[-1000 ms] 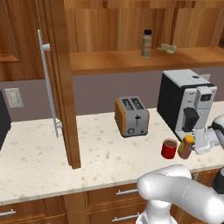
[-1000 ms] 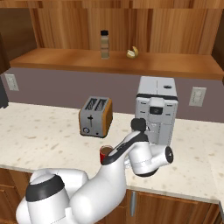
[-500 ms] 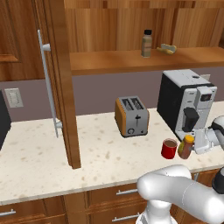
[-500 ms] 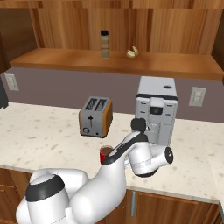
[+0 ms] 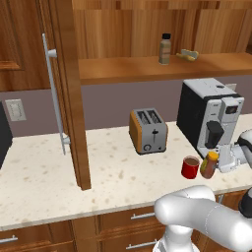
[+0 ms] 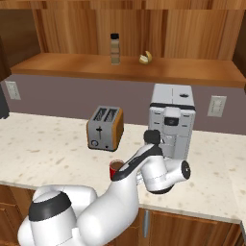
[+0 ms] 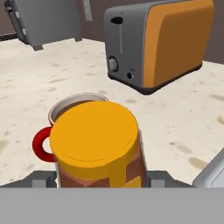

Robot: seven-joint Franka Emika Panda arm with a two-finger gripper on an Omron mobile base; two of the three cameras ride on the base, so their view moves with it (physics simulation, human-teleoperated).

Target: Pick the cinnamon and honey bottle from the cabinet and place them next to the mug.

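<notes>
Beside the mug (image 5: 190, 167), on the tabletop (image 5: 118, 182) before the coffee machine (image 5: 209, 113), the honey bottle (image 5: 209, 164) stands upright, long axis vertical. The fingers (image 7: 101, 178) flank it on both sides — in the hand view its yellow cap sits squarely between them, the mug just beyond and very close, perhaps touching. They look closed on the bottle's body, about half open, so I judge it still grasped, not released. Honey seems delivered; letting go is what remains here. The cinnamon (image 5: 165, 48) stands upright on the cabinet (image 5: 147, 66) shelf, well above and away — the next reach turns on that climb.
</notes>
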